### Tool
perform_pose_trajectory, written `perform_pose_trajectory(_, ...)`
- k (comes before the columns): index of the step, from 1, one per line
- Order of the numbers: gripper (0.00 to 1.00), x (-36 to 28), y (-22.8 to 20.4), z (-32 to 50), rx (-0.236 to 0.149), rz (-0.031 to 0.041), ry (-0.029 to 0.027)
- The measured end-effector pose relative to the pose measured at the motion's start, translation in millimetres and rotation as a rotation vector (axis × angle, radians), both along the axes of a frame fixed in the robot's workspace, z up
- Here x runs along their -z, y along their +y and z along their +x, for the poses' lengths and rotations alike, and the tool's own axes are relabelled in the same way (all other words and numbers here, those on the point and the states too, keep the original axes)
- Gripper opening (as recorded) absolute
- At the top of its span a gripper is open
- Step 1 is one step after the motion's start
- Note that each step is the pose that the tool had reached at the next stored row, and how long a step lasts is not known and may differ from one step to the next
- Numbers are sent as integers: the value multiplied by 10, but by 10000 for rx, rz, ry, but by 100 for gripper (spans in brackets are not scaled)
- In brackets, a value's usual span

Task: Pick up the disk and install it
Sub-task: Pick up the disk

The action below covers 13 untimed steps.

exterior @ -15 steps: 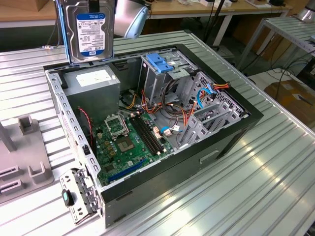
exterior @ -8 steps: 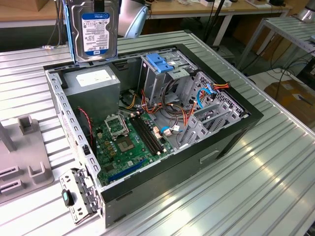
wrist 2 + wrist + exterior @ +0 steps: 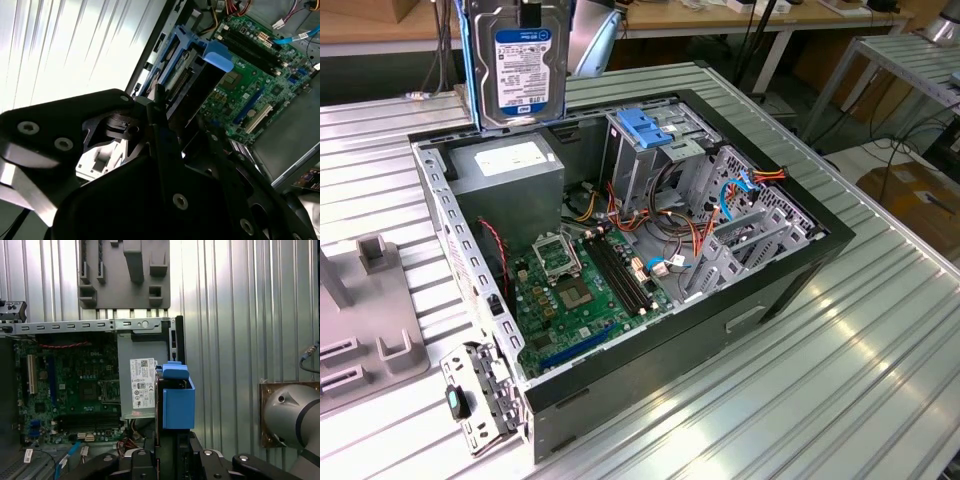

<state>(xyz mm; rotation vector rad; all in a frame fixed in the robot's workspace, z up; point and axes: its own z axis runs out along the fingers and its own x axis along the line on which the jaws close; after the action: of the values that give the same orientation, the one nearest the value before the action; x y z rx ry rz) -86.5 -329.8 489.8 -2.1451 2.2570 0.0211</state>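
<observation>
The gripper (image 3: pixel 172 442) is clamped on the disk (image 3: pixel 516 70), its black fingers (image 3: pixel 197 452) pressed against the flat sides. The disk hangs upright below it, clear of everything. It is a flat silver-grey metal slab with a glossy blue-and-white label and smooth blue plastic rails along its narrow sides. In the first wrist view it shows edge-on as a thin metal line beside a boxy blue rail (image 3: pixel 178 402).

Below the gripper sits the open case (image 3: pixel 790 270), a black sheet-metal box lying on its side. Almost straight under the held disk is the power-supply box (image 3: pixel 510 180), dull grey with a white sticker. Farther from the gripper lies the green motherboard (image 3: pixel 580 290), studded with black slots and a square socket. Beside it stands the drive cage (image 3: pixel 640 165), made of bare perforated metal and topped by a light-blue plastic latch (image 3: pixel 645 130). Red, yellow and blue cables (image 3: pixel 720 195) loop past the cage.

The case rests on the desk (image 3: pixel 820 400), whose ribbed aluminium surface shines in long parallel grooves. A matte grey notched fixture (image 3: pixel 380 330) lies on the desk outside the case wall.
</observation>
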Motion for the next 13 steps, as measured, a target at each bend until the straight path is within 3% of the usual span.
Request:
perform_pose_trajectory(5, 35, 0, 0, 53, 1, -2, 1)
perform_pose_trajectory(13, 35, 1, 0, 255, 1, -3, 2)
